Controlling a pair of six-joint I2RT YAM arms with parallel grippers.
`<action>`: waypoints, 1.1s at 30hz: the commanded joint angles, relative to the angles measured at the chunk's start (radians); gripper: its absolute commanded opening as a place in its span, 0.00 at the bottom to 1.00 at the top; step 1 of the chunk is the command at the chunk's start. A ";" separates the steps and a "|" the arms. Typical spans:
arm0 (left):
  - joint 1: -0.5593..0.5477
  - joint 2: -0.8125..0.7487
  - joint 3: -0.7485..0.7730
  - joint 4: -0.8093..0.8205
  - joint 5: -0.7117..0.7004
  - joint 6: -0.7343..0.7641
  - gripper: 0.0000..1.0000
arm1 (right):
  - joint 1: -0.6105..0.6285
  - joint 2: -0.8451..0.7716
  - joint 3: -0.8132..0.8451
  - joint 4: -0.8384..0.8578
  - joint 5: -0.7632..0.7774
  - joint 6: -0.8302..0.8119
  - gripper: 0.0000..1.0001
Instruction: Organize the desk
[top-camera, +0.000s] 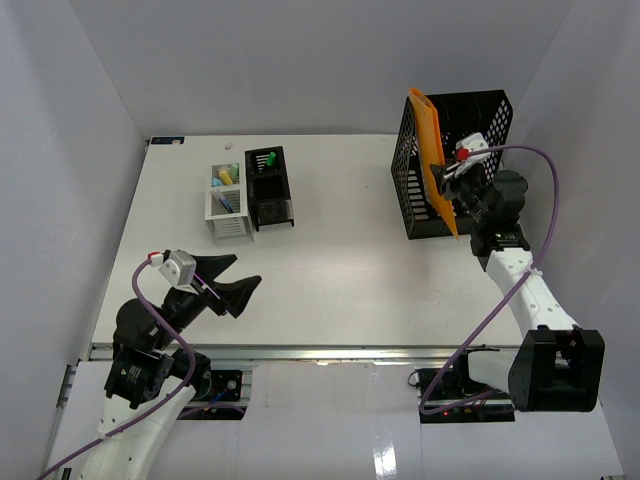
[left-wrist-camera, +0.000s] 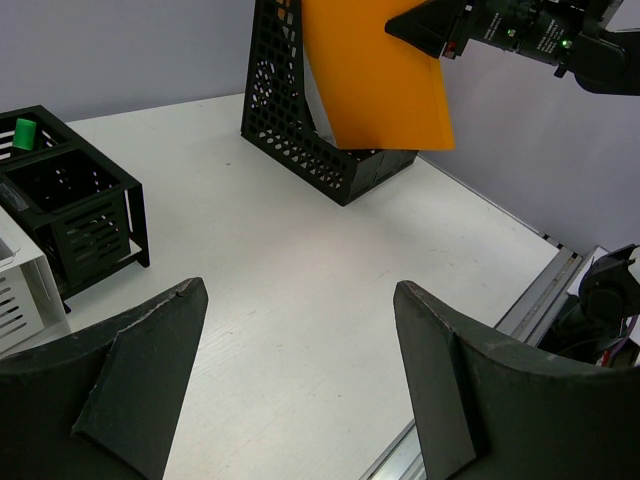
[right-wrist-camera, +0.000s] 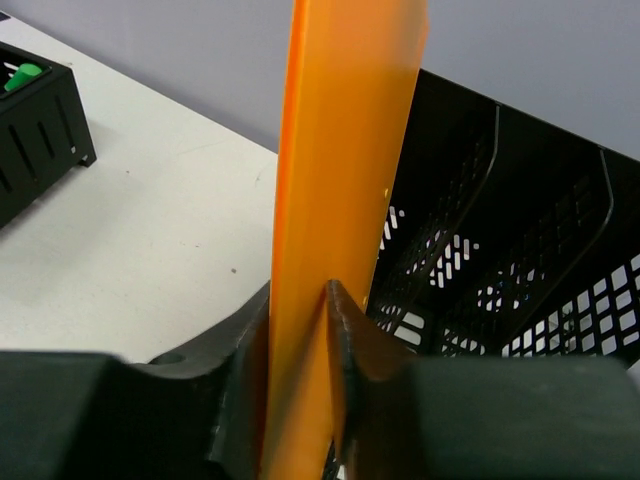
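Note:
The white desk (top-camera: 350, 270) carries a black mesh file rack (top-camera: 480, 120) at the back right. An orange folder (top-camera: 432, 150) stands on edge, tilted, at the rack's left side, its lower part down inside the rack (left-wrist-camera: 300, 140). My right gripper (top-camera: 452, 185) is slightly open around the folder's near edge. In the right wrist view both fingers have the folder (right-wrist-camera: 340, 130) loosely between them at the gripper (right-wrist-camera: 300, 290). My left gripper (top-camera: 235, 280) hovers open over the front left of the desk. Nothing lies between its fingers (left-wrist-camera: 300, 290).
A black pen holder (top-camera: 268, 185) with a green-capped item and a white organizer (top-camera: 226, 205) with small coloured items stand side by side at the back left. A metal rail (top-camera: 330, 352) runs along the front edge. White walls enclose the desk.

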 joint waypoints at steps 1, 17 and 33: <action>-0.002 0.002 -0.007 0.007 0.009 -0.006 0.87 | -0.005 -0.049 -0.025 0.058 0.035 0.016 0.52; -0.001 -0.002 -0.010 0.008 0.012 -0.006 0.87 | -0.006 0.147 0.322 -0.126 0.070 0.090 0.66; -0.002 -0.009 -0.012 0.010 0.018 -0.009 0.87 | 0.008 0.287 0.550 -0.364 0.037 0.173 0.20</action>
